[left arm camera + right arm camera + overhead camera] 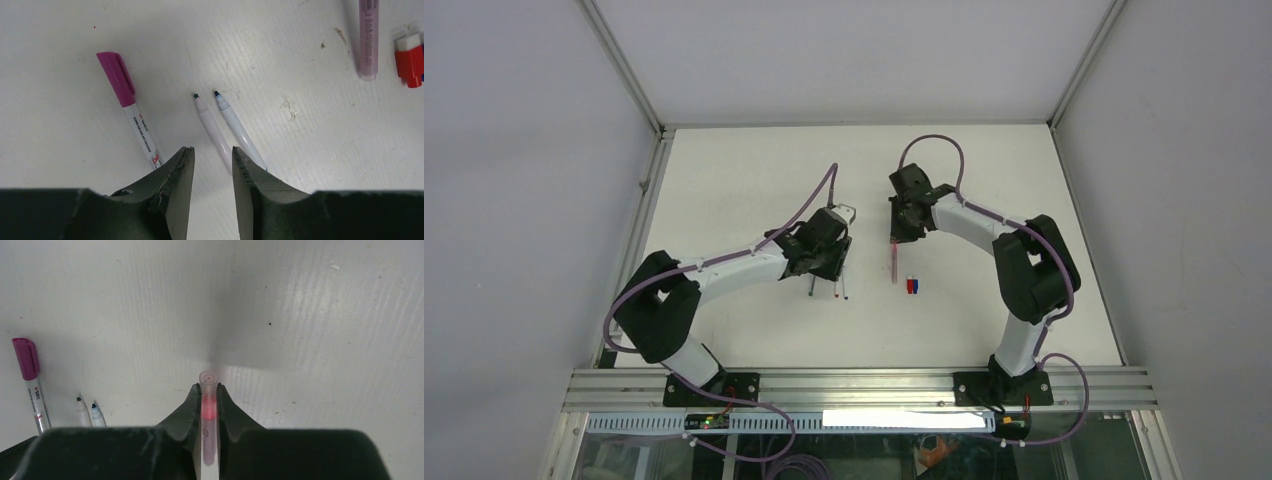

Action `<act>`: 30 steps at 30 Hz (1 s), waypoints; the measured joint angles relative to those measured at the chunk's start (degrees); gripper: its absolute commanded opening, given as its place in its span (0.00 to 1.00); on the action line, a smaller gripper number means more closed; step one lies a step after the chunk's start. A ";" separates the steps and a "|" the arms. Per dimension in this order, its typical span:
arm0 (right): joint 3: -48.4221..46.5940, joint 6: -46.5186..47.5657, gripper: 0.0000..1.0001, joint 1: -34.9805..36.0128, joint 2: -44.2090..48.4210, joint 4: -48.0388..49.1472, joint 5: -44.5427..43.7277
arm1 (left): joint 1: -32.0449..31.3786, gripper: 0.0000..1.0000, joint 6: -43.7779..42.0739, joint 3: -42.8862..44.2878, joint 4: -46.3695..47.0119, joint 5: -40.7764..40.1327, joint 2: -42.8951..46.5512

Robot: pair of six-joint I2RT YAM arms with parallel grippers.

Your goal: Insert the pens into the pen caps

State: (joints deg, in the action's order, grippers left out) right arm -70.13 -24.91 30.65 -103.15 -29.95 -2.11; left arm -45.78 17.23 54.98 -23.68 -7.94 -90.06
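White bench (754, 170) between pale walls carries everything. At the right pincer (209, 401), the jaws are clamped tight on the pink pen (208, 390), gripped partway along so a short free end sticks out ahead. From above, the other end is near the red cap (409, 62) and blue cap (916, 286), which lie touching side by side, so this looks like lining up for an insertion. The left pincer (212, 162) hovers with jaws apart, holding nothing, over the rear ends of two bare pens (212, 127). They lie close together with dark tips exposed, and the pincer seems placed to pick one up. Just beside them lies a fourth pen (142, 132), already wearing a magenta cap (117, 77).
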 measured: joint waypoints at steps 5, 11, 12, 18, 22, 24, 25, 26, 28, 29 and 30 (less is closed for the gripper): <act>0.02 -0.04 0.13 -0.04 0.00 0.11 0.59 | 0.00 0.33 1.03 2.19 -0.74 -1.11 -2.89; 0.42 -0.09 0.15 -0.04 0.00 0.52 1.81 | 0.00 0.27 1.90 4.02 -1.79 -1.22 -6.47; 0.50 -0.11 0.16 -0.04 0.00 0.52 2.03 | 0.00 0.27 1.97 4.17 -1.95 -1.20 -6.99; 0.68 -0.33 0.24 -0.04 0.00 0.90 2.80 | 0.00 0.27 2.82 4.74 -3.39 -1.22 -8.85; 1.01 -0.37 0.27 -0.04 0.00 1.51 3.10 | 0.00 0.27 2.91 5.11 -3.85 -1.29 -9.68; 1.33 -0.46 0.28 -0.04 0.00 1.68 3.26 | 0.00 0.27 2.93 5.64 -4.22 -1.33 -10.05; 1.57 -0.48 0.28 -0.04 0.00 1.75 3.37 | -0.02 0.27 2.93 5.79 -4.35 -1.33 -10.19; 1.64 -0.48 0.28 -0.04 0.00 1.75 3.48 | -0.02 0.27 2.93 5.86 -4.48 -1.33 -10.23; 1.75 -0.48 0.28 -0.04 0.00 1.79 3.58 | 0.00 0.26 2.95 6.08 -4.70 -1.33 -10.43; 1.75 -0.48 0.28 -0.04 0.00 1.84 3.65 | 0.00 0.23 2.95 6.25 -4.81 -1.33 -10.60; 1.75 -0.48 0.29 -0.04 0.00 1.84 3.65 | 0.00 0.18 2.95 6.49 -4.92 -1.33 -10.78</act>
State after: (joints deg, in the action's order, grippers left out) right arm -68.38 -25.39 30.61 -103.15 -28.12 1.54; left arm -45.78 20.18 61.47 -28.60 -9.28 -100.84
